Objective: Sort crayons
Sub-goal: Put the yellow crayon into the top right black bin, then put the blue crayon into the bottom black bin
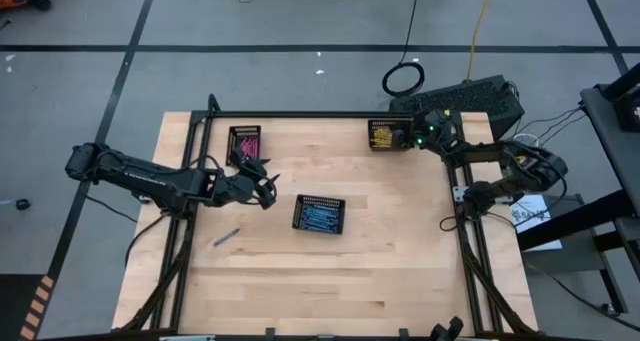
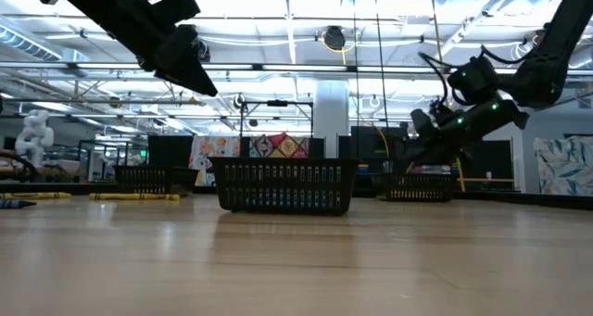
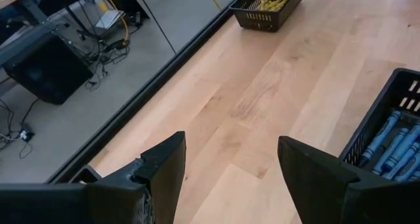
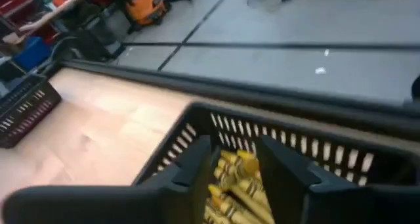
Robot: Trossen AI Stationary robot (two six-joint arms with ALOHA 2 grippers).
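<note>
Overhead, the right gripper (image 1: 418,135) hangs above the black mesh tray of yellow crayons (image 1: 384,135) at the table's far right corner; its dark, wedge-shaped fingers (image 4: 197,159) stand slightly parted with nothing between them, directly over the waxy yellow sticks (image 4: 237,178). The left gripper (image 1: 268,188), fingers (image 3: 164,168) spread wide and empty, is raised over bare wood between two further slotted trays: one at the centre holding blue crayons (image 1: 320,216), one at the far left holding pink crayons (image 1: 245,140). A single blue crayon (image 1: 226,237) lies loose on the pale, fine-grained wooden table (image 1: 320,281), nearer than the left gripper.
</note>
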